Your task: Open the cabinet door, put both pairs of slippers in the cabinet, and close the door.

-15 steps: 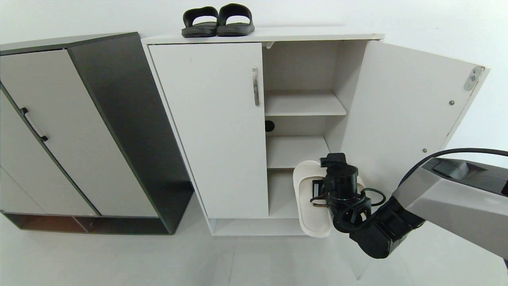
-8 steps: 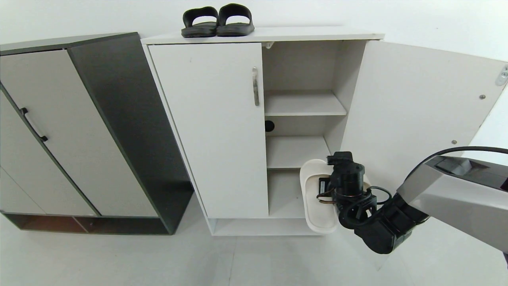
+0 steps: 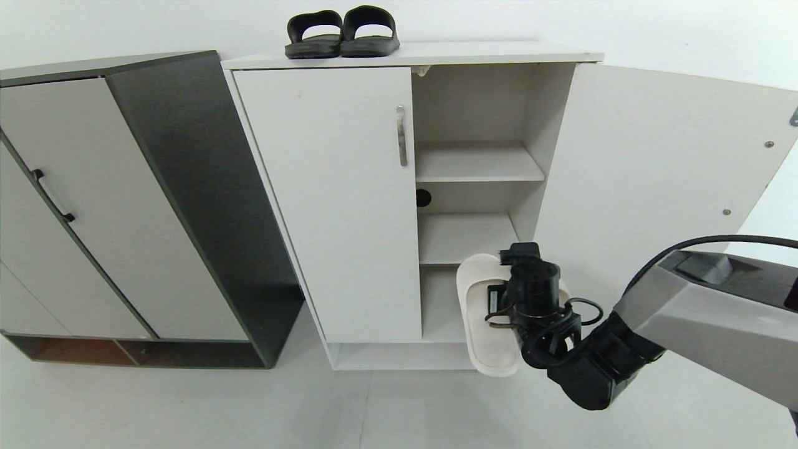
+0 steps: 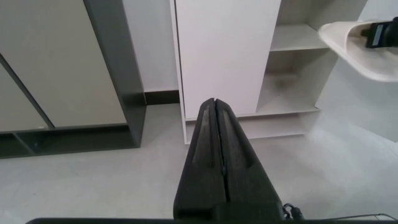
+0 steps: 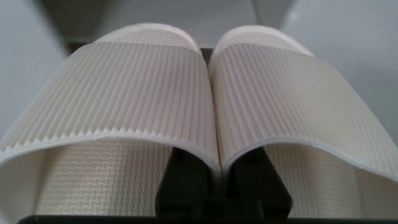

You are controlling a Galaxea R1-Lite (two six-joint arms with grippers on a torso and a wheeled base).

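A pair of black slippers (image 3: pixel 341 32) sits on top of the white cabinet (image 3: pixel 436 55). Its right door (image 3: pixel 654 168) stands wide open and its left door (image 3: pixel 330 199) is closed. My right gripper (image 3: pixel 499 304) is shut on a pair of white slippers (image 3: pixel 483 312), held side by side in front of the lowest shelf (image 3: pixel 439 305). Up close the fingers (image 5: pixel 186 186) pinch the adjoining inner edges under the ribbed straps (image 5: pixel 143 87). My left gripper (image 4: pixel 214 115) is shut on nothing, low over the floor, facing the cabinet and the white slippers (image 4: pixel 357 50).
A grey cabinet (image 3: pixel 124 206) with closed doors stands just left of the white one. Three bare shelves (image 3: pixel 474 163) show behind the open door. The floor (image 3: pixel 312 411) before both cabinets is bare.
The right door has swung further open. My right gripper with the white slippers went right, then came back left to the front of the lowest shelf.
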